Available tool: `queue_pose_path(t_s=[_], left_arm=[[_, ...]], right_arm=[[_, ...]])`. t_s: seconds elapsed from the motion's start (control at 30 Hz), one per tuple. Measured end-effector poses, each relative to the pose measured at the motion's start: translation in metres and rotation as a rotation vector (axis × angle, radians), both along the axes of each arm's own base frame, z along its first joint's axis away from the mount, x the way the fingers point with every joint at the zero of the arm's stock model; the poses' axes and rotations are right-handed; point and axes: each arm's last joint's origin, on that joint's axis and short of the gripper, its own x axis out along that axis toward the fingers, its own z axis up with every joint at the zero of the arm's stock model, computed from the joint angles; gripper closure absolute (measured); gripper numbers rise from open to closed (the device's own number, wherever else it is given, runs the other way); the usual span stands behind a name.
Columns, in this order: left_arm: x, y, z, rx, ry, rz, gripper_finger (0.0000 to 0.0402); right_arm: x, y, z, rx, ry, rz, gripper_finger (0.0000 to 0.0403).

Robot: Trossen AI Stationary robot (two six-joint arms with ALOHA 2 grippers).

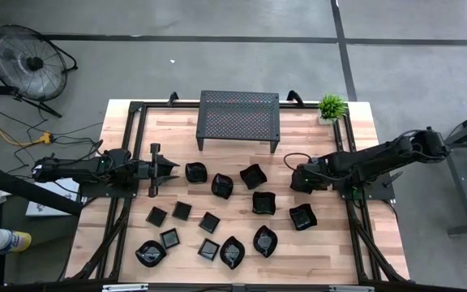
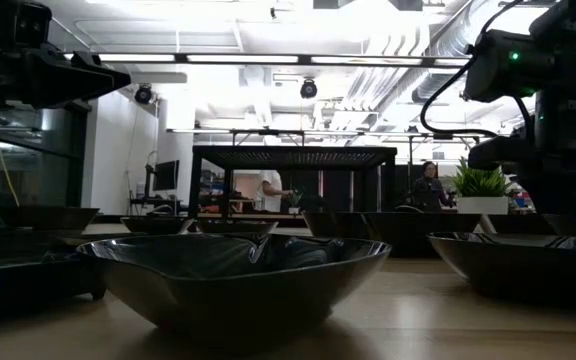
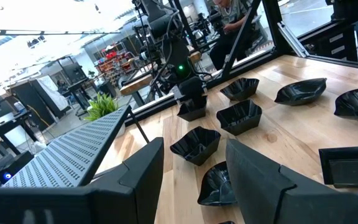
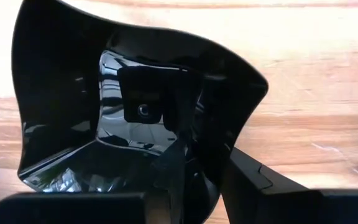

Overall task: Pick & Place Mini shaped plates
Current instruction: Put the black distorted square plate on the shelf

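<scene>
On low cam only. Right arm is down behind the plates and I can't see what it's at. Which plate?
Observer: Right gripper is down at a wavy-edged plate, right of centre on the table. Can't tell if it's clamped.
Operator: Left arm?
Observer: Left gripper is open and empty, at the left edge of the plate cluster.
Operator: Anything on the rack?
Observer: No plates on the rack. The others lie on the wood in front of it.

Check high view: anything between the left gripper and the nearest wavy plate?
Nothing: bare wood between the left gripper and the wavy plate, seen in the high view.
</scene>
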Motion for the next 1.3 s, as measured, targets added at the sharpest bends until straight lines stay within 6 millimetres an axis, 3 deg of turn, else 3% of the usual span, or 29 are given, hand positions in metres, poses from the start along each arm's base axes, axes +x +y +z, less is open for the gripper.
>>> queue_pose_path(t_s=[1.0, 1.3], left_arm=[[0.000, 0.000, 0.000, 0.000, 0.000, 0.000, 0.0231], [0.000, 0.000, 0.000, 0.000, 0.000, 0.000, 0.0231]], right_arm=[[-0.007, -0.001, 0.012, -0.016, -0.056, 0.019, 0.0321], [-0.009, -0.002, 0.018, -0.047, -0.098, 0.027, 0.0371]])
